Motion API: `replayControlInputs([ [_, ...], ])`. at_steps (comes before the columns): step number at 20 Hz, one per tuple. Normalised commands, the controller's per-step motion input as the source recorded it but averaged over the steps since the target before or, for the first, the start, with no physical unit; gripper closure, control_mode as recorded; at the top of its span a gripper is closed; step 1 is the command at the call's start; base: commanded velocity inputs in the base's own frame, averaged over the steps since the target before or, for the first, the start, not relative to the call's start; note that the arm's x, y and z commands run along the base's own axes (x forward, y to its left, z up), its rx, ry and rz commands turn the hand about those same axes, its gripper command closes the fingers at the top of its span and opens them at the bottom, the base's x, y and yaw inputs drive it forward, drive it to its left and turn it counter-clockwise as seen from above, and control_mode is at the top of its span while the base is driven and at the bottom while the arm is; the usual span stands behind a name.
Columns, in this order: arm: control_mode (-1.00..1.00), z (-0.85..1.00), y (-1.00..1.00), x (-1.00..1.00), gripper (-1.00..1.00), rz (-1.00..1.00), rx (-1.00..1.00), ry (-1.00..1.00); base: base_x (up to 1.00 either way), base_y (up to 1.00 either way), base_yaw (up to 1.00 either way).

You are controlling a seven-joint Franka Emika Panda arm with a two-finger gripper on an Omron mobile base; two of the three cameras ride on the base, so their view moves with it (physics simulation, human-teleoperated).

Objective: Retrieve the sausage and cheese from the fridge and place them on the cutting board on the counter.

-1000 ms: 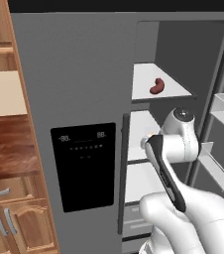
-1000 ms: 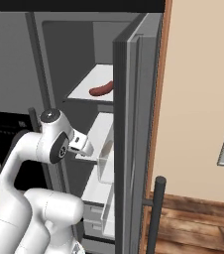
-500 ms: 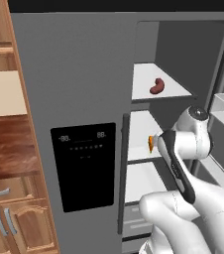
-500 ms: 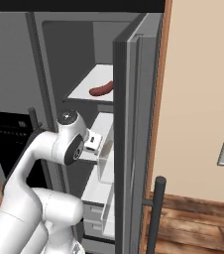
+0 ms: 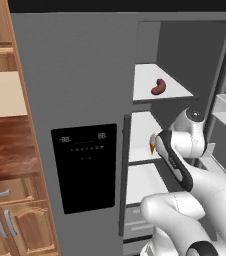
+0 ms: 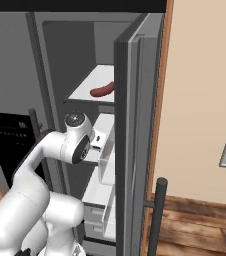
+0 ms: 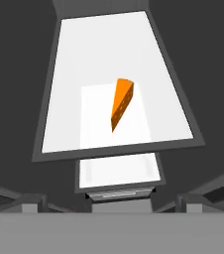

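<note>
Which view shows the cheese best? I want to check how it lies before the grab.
The hand view: the cheese lies whole on a white shelf, thin end toward the camera. In the left base view just an orange sliver peeks past the arm. The right base view gives nothing clear.

The fridge (image 5: pixel 80 100) stands right of the counter (image 5: pixel 10 150) and its cabinets (image 5: pixel 15 220). Its right door (image 6: pixel 135 150) is swung open, while the left door, bearing the dispenser panel (image 5: pixel 85 167), is closed. Inside the right compartment, the sausage (image 5: pixel 158 87) lies on the upper shelf (image 5: pixel 175 92). The cheese (image 7: pixel 121 102) lies on the shelf below it (image 7: pixel 84 64), near the middle. Drawers (image 5: pixel 135 220) sit lower still. The arm (image 5: pixel 180 160) reaches into the compartment at the level of the cheese shelf.
</note>
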Motion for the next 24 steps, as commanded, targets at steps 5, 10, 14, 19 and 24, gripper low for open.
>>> replayControlInputs([
  [5,-1.00,-0.21,0.00,0.03,-1.00,0.00,0.00,-0.11,0.00,0.00,0.00],
  [10,-1.00,-0.10,0.00,0.34,-1.00,0.00,0.00,-0.08,0.00,0.00,0.00],
  [14,-1.00,-0.06,0.00,0.59,-1.00,0.00,0.00,-0.02,0.00,0.00,0.00],
  [19,-1.00,-0.04,0.00,0.63,-1.00,0.00,0.00,0.02,0.00,0.00,0.00],
  [24,-1.00,0.00,-0.04,0.40,-1.00,0.00,0.00,0.07,0.00,0.00,0.00],
])
